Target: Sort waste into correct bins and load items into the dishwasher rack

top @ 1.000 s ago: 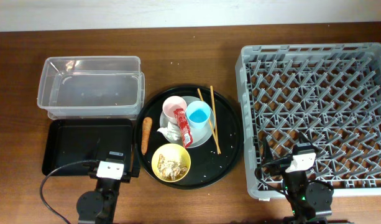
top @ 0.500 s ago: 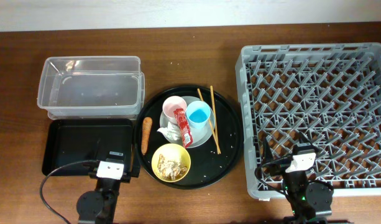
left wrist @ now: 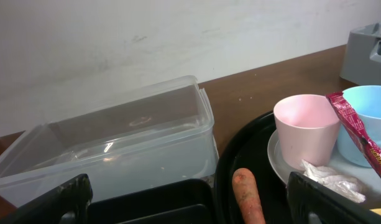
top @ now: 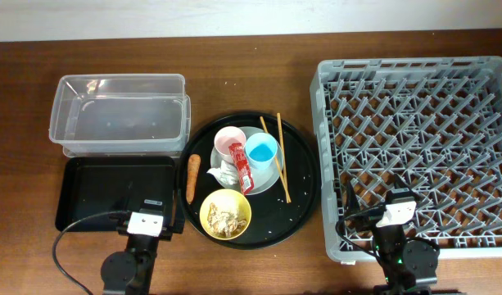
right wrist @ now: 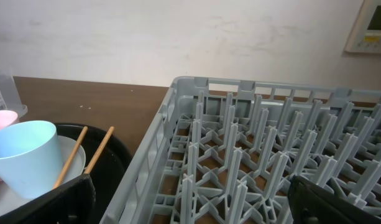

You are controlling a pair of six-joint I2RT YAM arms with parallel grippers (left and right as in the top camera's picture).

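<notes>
On the round black tray [top: 296, 209] lie a pale plate [top: 271, 180], a pink cup [top: 228, 143], a blue cup [top: 262, 151], a red wrapper [top: 244, 168], a white tissue [top: 221, 174], chopsticks [top: 277, 158] and a yellow bowl [top: 226, 214] with beige scraps. An orange carrot [top: 191, 178] lies at the tray's left rim. The clear tub [top: 119, 115] and the shallow black tray [top: 111, 192] stand to the left. The grey dishwasher rack [top: 414, 147] is on the right. My left gripper [left wrist: 190, 214] is open and empty near the black tray. My right gripper [right wrist: 190, 208] is open and empty over the rack's front edge.
The left wrist hovers at the table's front edge by the shallow black tray. The right wrist hovers at the rack's front edge. A cable [top: 66, 242] loops at the front left. A white wall lies behind the table.
</notes>
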